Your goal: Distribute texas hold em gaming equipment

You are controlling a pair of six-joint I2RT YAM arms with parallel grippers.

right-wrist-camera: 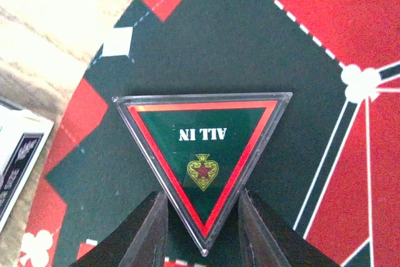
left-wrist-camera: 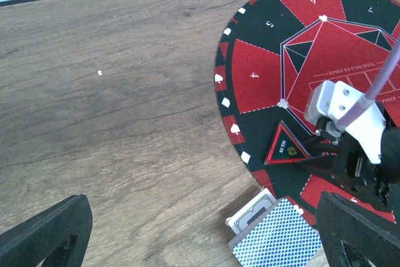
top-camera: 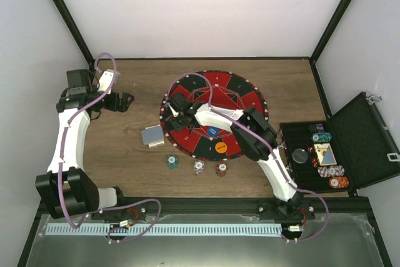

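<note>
A clear triangular "ALL IN" marker [right-wrist-camera: 203, 148] with a red and green face lies over the left part of the round red-and-black mat [top-camera: 247, 95]. My right gripper [right-wrist-camera: 201, 197] is shut on the marker's near corner, one finger against each slanted edge. In the left wrist view the same marker [left-wrist-camera: 286, 148] sits under the right gripper [left-wrist-camera: 340, 154]. A deck of cards [top-camera: 153, 136] rests just off the mat's left rim. Teal [top-camera: 172, 162], white [top-camera: 199, 167] and maroon [top-camera: 221, 169] chips lie in front of the mat. My left gripper [top-camera: 125, 101] hangs open over bare wood at the left.
An orange button [top-camera: 220, 147] and a blue button [top-camera: 212, 131] lie on the mat's near part. The open black case [top-camera: 365, 136] at the right holds more chips [top-camera: 322, 137] and cards. The deck [left-wrist-camera: 278, 236] shows between the left fingers [left-wrist-camera: 44, 236].
</note>
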